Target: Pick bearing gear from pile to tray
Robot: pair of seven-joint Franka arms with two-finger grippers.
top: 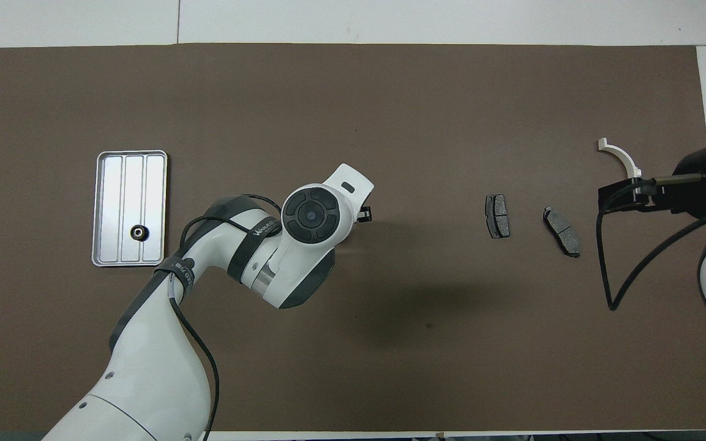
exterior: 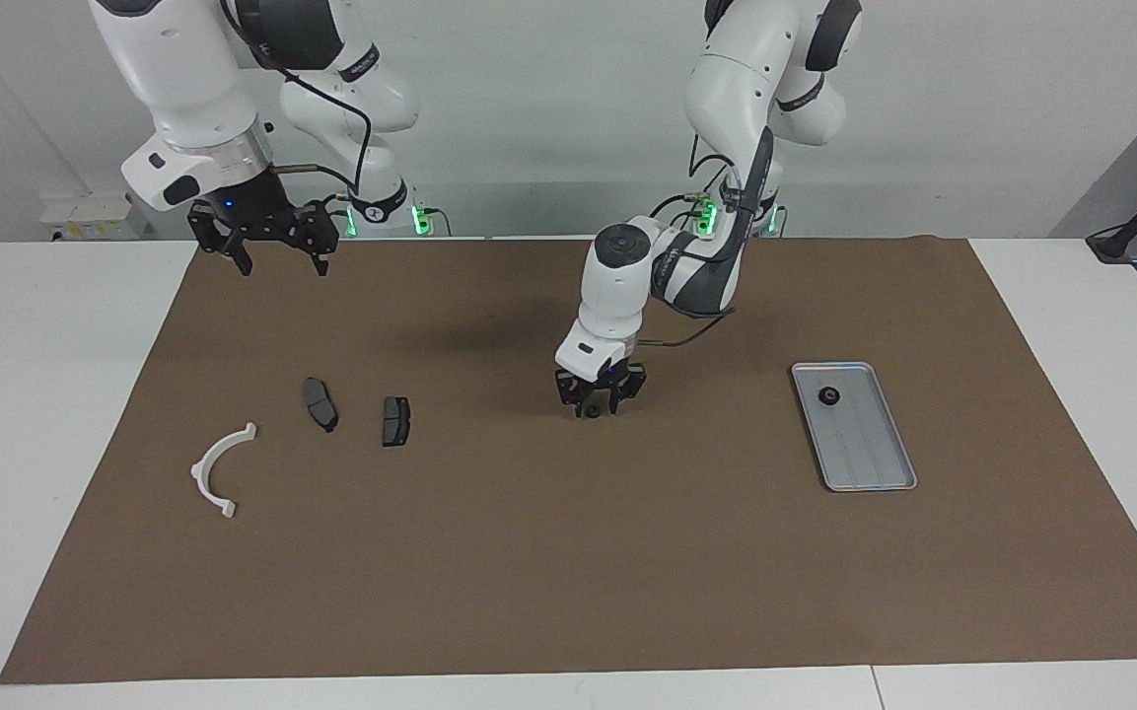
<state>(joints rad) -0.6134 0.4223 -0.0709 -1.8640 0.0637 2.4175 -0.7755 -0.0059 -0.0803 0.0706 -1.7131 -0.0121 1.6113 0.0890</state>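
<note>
My left gripper is down at the mat's middle, around a tiny black round piece that sits between its fingers. In the overhead view the arm hides this piece and only the left gripper's tip shows. The silver-grey tray lies toward the left arm's end and holds one small black gear. The pile lies toward the right arm's end: a white half-ring and two dark grey brake pads. My right gripper waits open, raised.
A brown mat covers most of the white table. In the overhead view the right arm's hand covers part of the half-ring. A black cable hangs from the right arm over the mat.
</note>
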